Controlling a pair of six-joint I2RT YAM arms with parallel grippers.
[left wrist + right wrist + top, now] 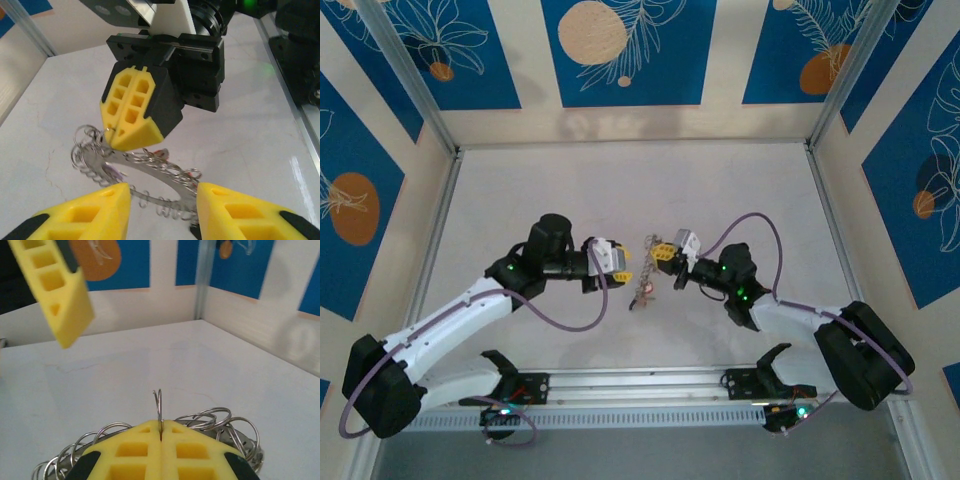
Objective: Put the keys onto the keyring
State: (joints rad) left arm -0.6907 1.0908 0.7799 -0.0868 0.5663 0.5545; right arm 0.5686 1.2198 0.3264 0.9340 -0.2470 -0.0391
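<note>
The keyring (150, 172), a flat silvery band strung with several small wire loops, hangs well above the table between both grippers (645, 285). My right gripper (120, 145) is shut on one thin wire loop (159, 405) at the keyring's upper left edge, and the loop stands up out of the closed pads (161, 432). My left gripper (162, 200) spans the keyring's width, part open, with a yellow fingertip (220, 205) to each side of it. A red key head (161, 150) and a pale purple one (117, 173) peek out behind the band.
The white table (620, 180) is bounded by aluminium rails (432, 250) and blue patterned walls. The two arm bases sit on the rail at the near edge (640, 385). A purple cable loops beside each arm.
</note>
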